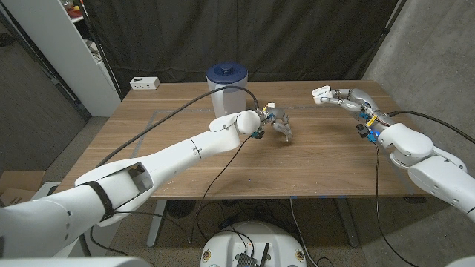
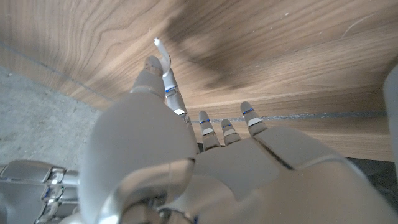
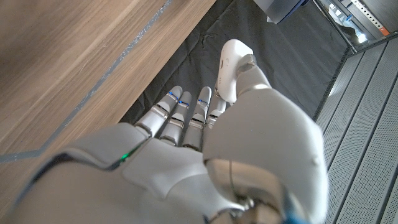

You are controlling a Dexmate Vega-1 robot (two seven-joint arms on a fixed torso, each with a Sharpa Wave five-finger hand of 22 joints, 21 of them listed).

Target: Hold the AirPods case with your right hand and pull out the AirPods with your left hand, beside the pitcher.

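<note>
Nearest you, mid-table, your left hand (image 1: 280,122) pinches a small white earbud (image 2: 162,51) between its fingertips, just above the wooden table (image 1: 185,163). Its stem, the long axis, curves away from the fingers toward the tabletop. Farther right, your right hand (image 1: 343,98) grips the white rounded AirPods case (image 1: 321,93), held aloft; its long axis runs out beyond the fingers, toward the far left. At the far edge stands the clear blue-lidded pitcher (image 1: 226,87). The pinch looks slight, so a quick move could drop the earbud; loosening the right hand's hold could let the case fall.
</note>
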